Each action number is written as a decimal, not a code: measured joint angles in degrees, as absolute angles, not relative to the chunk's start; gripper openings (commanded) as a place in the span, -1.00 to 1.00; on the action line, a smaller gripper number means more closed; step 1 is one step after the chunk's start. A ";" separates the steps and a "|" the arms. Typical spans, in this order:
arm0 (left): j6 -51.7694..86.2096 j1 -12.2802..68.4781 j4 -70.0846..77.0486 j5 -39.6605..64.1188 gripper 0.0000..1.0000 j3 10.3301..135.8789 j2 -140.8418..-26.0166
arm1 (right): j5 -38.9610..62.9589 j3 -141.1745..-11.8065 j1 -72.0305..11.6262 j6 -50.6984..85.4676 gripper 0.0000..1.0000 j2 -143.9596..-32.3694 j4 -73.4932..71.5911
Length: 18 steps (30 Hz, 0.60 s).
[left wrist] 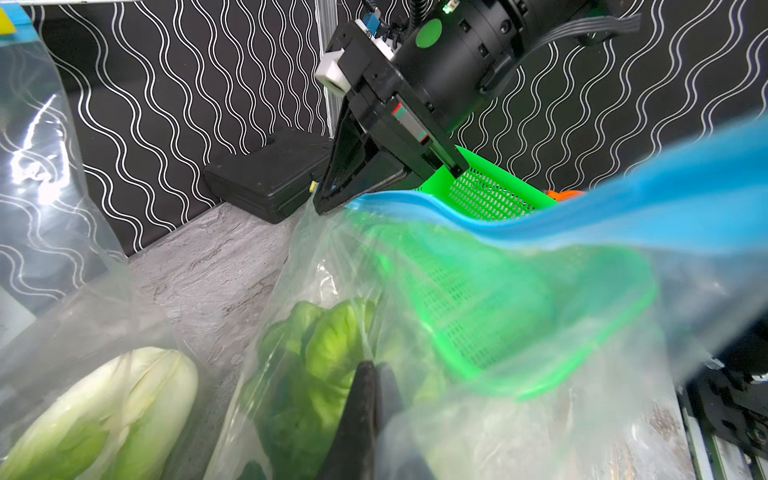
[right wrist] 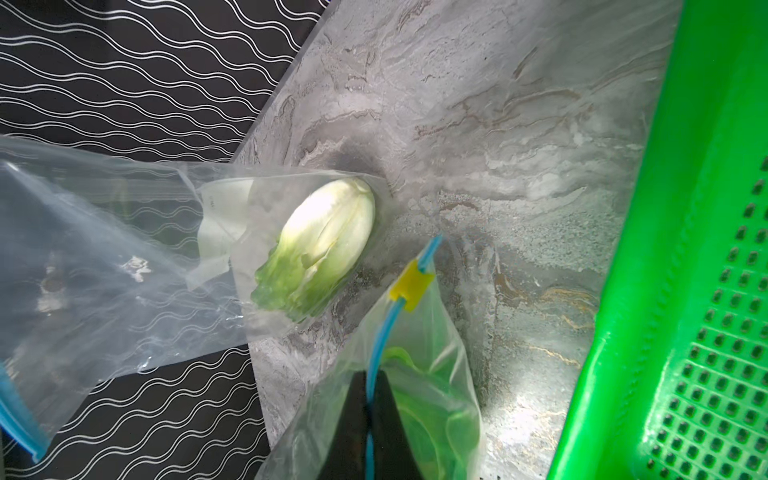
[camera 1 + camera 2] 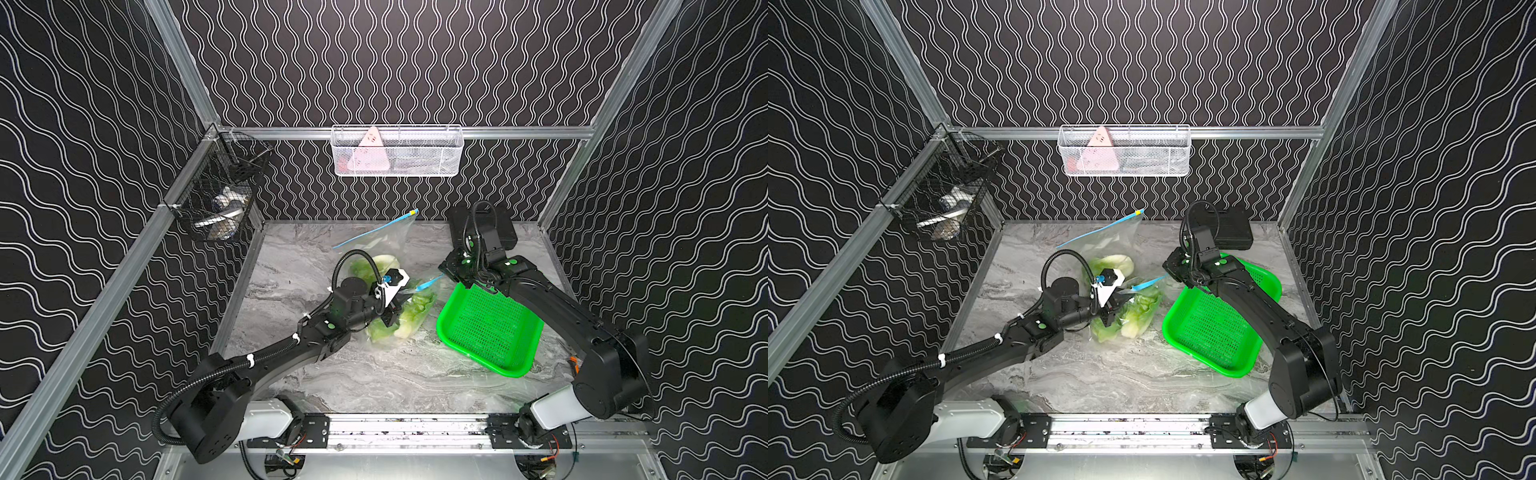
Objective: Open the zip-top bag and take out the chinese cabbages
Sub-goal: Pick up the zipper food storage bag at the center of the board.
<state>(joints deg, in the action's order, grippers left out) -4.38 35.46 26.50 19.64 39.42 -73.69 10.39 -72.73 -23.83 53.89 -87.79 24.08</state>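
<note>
right tool [image 2: 368, 401] is pressed together on the blue zip strip [image 2: 380, 345] of the clear bag [image 3: 380, 239], pinching that lip a little short of the yellow slider [image 2: 412, 286] and holding it up off the counter [image 3: 374, 374]. left tool [image 1: 372, 374] is up high at the bag's raised mouth, above the leaves; its fingers [image 1: 357, 407] sit close together, but i cannot tell whether they pinch the plastic. the cabbages [image 3: 409, 318] are in two separate bags: a pale head [image 2: 328, 241] in a second zip bag behind the held one, and greener leafy ones under the left tool. a white label [image 2: 220, 216] behind the film carries faint print too small to read, and a small red and teal sticker [image 1: 409, 122] on the right tool's body is just as unreadable. the counter is grey with marble veining. a green perforated basket [image 3: 441, 322] sits just beside the bag, under the right arm, and a black case [image 3: 1233, 228] lies at the back. the walls [image 3: 415, 62] are black with white wavy lines, framed in aluminium. a white wire basket [image 3: 415, 166] hangs on the back rail, and a black wire basket [image 3: 216, 199] hangs on the side rail.
</note>
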 measured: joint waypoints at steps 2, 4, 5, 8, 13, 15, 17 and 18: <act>-4.16 35.44 26.37 19.68 0.99 39.42 -73.12 | 10.41 -73.21 -23.44 52.56 -1.00 -88.14 24.01; -2.37 35.42 25.56 19.33 0.99 39.42 -71.35 | 11.88 -73.30 -22.44 48.82 -1.00 -88.20 23.05; -1.85 35.18 25.08 19.25 0.99 39.42 -70.08 | 12.82 -73.25 -21.78 46.33 -1.00 -88.20 22.13; 1.30 33.43 21.82 20.51 0.99 40.36 -64.47 | 15.22 -72.47 -19.09 37.43 -1.00 -88.20 17.93; 4.97 28.10 12.16 23.09 0.99 45.30 -58.37 | 25.67 -76.03 -18.17 23.29 -1.00 -91.26 13.76; 6.90 24.14 7.88 24.18 0.99 47.72 -58.70 | 30.48 -76.51 -19.57 17.32 -1.00 -91.26 12.51; 9.30 20.25 4.91 25.76 0.99 49.32 -59.96 | 34.59 -76.53 -20.78 11.77 -1.00 -90.70 12.29; 10.66 18.55 4.03 26.61 0.99 49.58 -60.66 | 36.67 -76.51 -21.32 8.80 -1.00 -90.19 12.51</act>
<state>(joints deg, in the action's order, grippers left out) 10.66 18.55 4.03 26.61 49.58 -60.66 36.67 -76.51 -21.32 8.80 -90.19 12.51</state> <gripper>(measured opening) 0.995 0.051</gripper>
